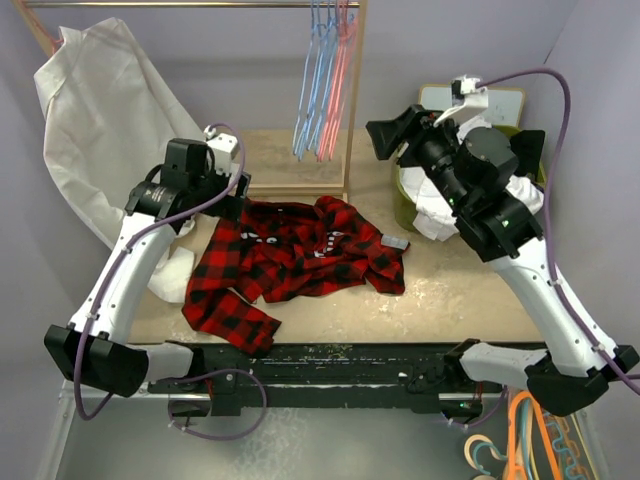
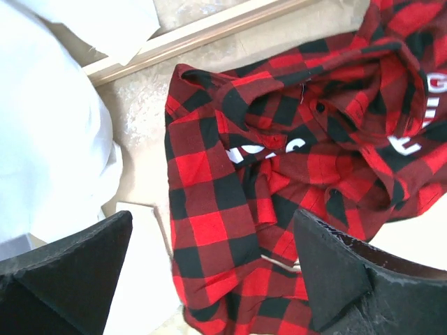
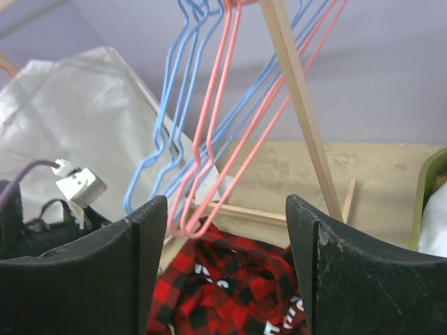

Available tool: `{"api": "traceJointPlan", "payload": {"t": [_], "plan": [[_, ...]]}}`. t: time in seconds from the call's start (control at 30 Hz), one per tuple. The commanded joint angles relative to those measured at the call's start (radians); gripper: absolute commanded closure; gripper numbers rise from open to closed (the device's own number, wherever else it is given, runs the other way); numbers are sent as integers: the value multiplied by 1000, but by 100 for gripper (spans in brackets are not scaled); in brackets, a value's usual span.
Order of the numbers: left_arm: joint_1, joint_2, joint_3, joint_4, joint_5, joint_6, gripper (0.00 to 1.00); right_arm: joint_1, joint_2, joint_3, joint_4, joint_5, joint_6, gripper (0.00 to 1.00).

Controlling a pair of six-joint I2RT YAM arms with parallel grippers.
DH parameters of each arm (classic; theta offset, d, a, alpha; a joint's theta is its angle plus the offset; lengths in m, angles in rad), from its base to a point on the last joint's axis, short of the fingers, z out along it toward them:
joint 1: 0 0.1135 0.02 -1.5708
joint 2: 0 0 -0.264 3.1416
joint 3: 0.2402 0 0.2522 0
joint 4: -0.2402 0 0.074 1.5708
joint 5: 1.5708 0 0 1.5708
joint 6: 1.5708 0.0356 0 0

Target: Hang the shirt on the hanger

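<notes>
While your left gripper (image 2: 213, 218) hovers with its 2 fingers spread wide and nothing between them, the shirt (image 2: 279, 160) lies crumpled right beneath it on the table (image 1: 470, 290). White lettering shows among the folds, and 1 sleeve trails toward the near edge. The small grey tag (image 1: 396, 242) sits at the shirt's right end. Just left of that gripper you have the large white garment (image 1: 90, 130), draped down from the rail to the tabletop.

Your right gripper (image 3: 225, 202) is raised above the table and aimed at the rack. Its fingers stand apart and grip nothing. Beyond them, the hanger (image 1: 336, 100) hangs from the rail among the light blue hangers (image 1: 312, 90), untouched and well above the shirt. The wooden post (image 1: 355, 100) of the rack stands just to its right. Under your right arm, a white clothes heap (image 1: 432, 205) fills a green bin (image 1: 400, 212).
</notes>
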Motion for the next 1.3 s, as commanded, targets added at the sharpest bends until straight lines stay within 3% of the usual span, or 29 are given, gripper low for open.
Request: {"api": "traceJointPlan", "payload": {"t": [0.0,0.13,0.37,1.27], "plan": [[-1,-36,-21,66,-87,-172,1,3,68,112,-7,28,71,31],[3,-50,-40,70,-99,-178,1,18,166,205,-49,3,89,37],[39,-76,-87,94,-54,-170,0,58,264,303,-104,119,58,49],[106,-100,-121,129,-10,-166,1,91,410,424,-148,187,11,54]]}}
